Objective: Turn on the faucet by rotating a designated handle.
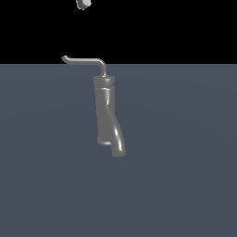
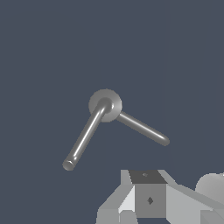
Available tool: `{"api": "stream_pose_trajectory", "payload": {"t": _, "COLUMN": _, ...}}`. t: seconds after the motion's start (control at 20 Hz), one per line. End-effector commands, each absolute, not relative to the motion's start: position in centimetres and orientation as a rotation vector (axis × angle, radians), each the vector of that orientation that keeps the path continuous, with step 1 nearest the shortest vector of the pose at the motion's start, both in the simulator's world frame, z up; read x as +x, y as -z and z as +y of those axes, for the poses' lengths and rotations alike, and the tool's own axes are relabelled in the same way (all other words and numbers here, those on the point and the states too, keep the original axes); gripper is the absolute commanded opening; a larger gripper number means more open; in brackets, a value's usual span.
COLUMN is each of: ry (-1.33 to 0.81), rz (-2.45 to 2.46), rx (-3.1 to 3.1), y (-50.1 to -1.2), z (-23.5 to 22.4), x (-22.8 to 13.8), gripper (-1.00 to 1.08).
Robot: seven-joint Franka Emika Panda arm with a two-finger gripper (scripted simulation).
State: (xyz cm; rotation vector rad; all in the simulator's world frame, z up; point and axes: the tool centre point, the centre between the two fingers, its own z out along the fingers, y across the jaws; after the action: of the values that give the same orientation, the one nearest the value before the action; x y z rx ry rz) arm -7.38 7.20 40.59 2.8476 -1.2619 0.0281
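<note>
Faucet (image 1: pixel 107 115) standing upright mid-floor (image 1: pixel 185 176), spout curving down toward exterior view's right, handle (image 1: pixel 85 61) sticking out from its cap toward exterior view's left, gripper (image 1: pixel 84 4) hanging well above, touching nothing, jaw state unclear

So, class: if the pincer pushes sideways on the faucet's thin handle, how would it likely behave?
The handle looks like a rigid metal rod, so it should probably swing rather than bend. Its glossy, round surface may let a pad slip; the upturned tip might catch it. The faucet, far thicker and upright, seems unlikely to tip.
</note>
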Motion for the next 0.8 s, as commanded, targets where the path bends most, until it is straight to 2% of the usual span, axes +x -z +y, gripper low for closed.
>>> {"api": "stream_pose_trajectory", "payload": {"t": 0.0, "ry": -0.028, "rz": -1.337, "rx": 2.815, "y": -39.7, "z": 7.9, "x": -6.3, "gripper": -1.0}}
{"api": "stream_pose_trajectory", "payload": {"t": 0.75, "ry": -0.016, "rz": -1.757, "rx": 2.592, "y": -33.6, "z": 12.1, "x": -0.8, "gripper": -1.0}}
